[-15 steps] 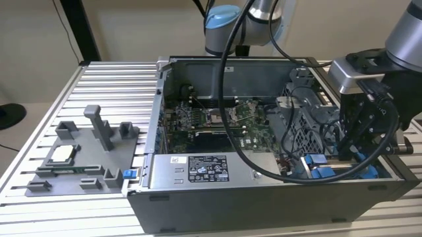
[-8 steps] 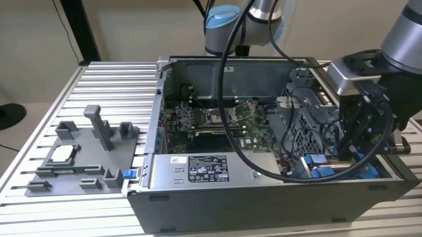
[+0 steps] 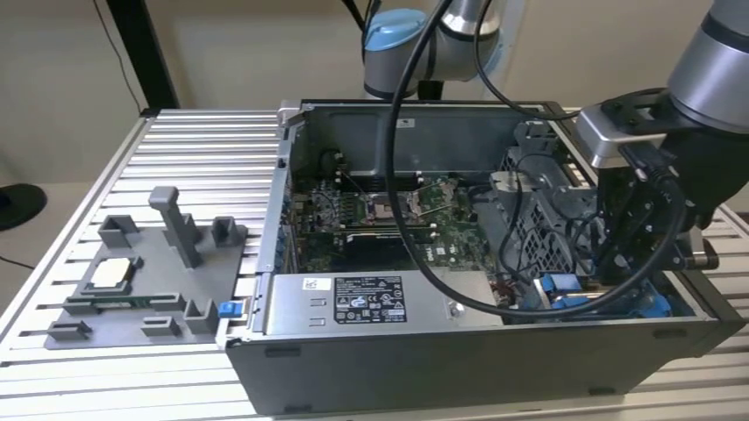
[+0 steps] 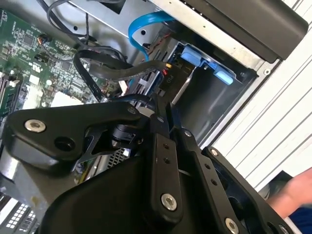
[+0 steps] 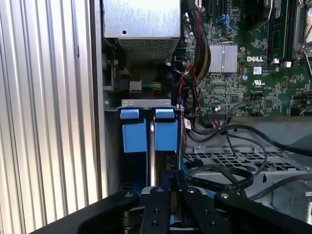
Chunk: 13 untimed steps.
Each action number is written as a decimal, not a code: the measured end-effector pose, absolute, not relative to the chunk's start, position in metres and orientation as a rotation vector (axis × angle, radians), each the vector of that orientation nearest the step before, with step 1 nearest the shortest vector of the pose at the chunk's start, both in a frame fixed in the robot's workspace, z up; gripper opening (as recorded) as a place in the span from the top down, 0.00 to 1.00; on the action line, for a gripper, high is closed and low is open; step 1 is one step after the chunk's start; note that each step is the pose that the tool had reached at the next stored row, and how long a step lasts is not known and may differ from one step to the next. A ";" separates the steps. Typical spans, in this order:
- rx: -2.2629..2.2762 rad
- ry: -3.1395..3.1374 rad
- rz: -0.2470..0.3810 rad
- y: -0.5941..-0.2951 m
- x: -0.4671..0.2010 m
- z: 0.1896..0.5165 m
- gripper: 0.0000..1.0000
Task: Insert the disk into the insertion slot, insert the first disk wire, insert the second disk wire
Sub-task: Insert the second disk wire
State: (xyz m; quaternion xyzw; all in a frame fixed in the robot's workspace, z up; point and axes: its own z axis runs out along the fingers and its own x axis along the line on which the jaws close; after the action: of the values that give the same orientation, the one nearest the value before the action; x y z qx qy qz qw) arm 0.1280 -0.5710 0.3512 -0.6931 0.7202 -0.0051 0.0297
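Ribbed aluminium worktop (image 3: pixel 175 140) fills the exterior view, carrying an open grey computer case (image 3: pixel 468 360) at centre and a grey plastic fixture (image 3: pixel 140 281) at lower left. My arm (image 3: pixel 714 79) enters from the upper right of that frame and reaches down into the case's lower right corner, trailing a thick black cable (image 3: pixel 433 254). A green motherboard (image 3: pixel 387 210) lies on the case floor at centre, with the grey power supply box (image 3: pixel 363 303) and its black-and-white label along the near wall.

The insertion slot (image 5: pixel 146 103) sits at centre left of the first wrist view, a grey sheet-metal bay just beside the case wall. The disk (image 5: pixel 152 141) stands in it, its two bright blue carrier tabs side by side with a thin metal edge between them. My end effector (image 5: pixel 171 181) hangs right above the disk's edge at the bottom centre of that frame, its fingers (image 5: pixel 179 183) drawn narrow, close together. Whether they touch anything I cannot tell.

A blue wire (image 4: pixel 141 27) loops at upper centre of the second wrist view, near black cables (image 4: pixel 112 68) beside the slot.
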 end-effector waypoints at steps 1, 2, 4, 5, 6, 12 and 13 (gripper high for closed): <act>-2.137 2.220 -0.016 -0.571 0.128 0.351 1.00; -2.137 2.220 -0.016 -0.570 0.129 0.350 1.00; -2.138 2.219 -0.017 -0.570 0.130 0.350 1.00; -2.137 2.219 -0.018 -0.570 0.130 0.349 1.00; -2.137 2.218 -0.018 -0.569 0.130 0.349 1.00; -2.135 2.217 -0.018 -0.567 0.130 0.347 1.00; -2.135 2.217 -0.018 -0.566 0.131 0.346 1.00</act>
State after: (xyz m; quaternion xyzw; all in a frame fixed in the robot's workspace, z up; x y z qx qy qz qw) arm 0.1305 -0.5665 0.3464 -0.6934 0.7198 -0.0060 0.0317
